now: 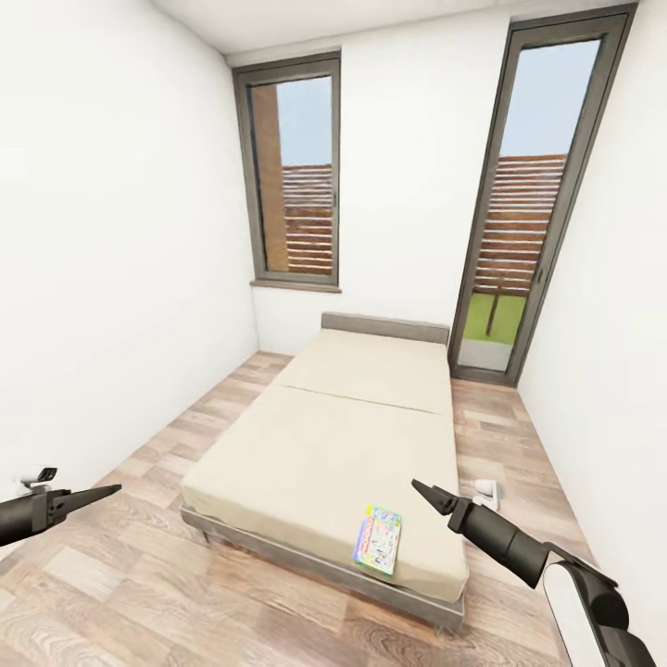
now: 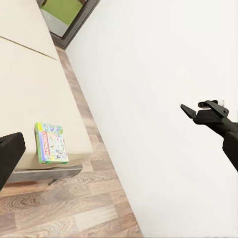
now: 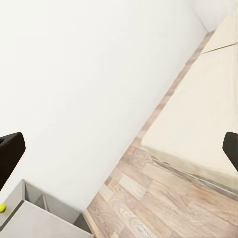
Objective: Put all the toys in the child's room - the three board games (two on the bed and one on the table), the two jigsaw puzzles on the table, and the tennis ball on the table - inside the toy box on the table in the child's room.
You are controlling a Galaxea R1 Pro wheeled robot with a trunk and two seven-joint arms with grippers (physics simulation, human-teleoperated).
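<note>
While both arms are held out low in front of the body, nothing is carried in either of them. The right gripper (image 1: 419, 487) appears in the head view side-on as a dark point, but it is open with a wide gap between its fingers, and it hangs in the air just beside the near right corner of the bed (image 1: 324, 445). The left gripper (image 1: 109, 489) is likewise open with nothing in it, and it is held over the floor (image 1: 120, 593), well apart from the bed's left edge. Judging by this posture, the arms are tucked for travel rather than set for a grasp.

One board game (image 1: 378, 539), the white-green Monopoly box, is seen lying flat on the mattress close to the near right corner, touching nothing else; in the left wrist view the same box (image 2: 51, 143) is seen close to the mattress edge. It is the nearest thing to the right gripper and is judged the likely next pick. No second game is seen on the bed.

In the right wrist view a small yellow-green ball (image 3: 2, 208) is glimpsed at the picture's edge beside grey panels whose identity cannot be told.

The cream mattress, in two panels, is bare otherwise. The room is narrow, with white walls (image 1: 111, 259), a wood-plank floor, a tall window (image 1: 295, 176) and a glazed door (image 1: 533, 204) behind the bed.
</note>
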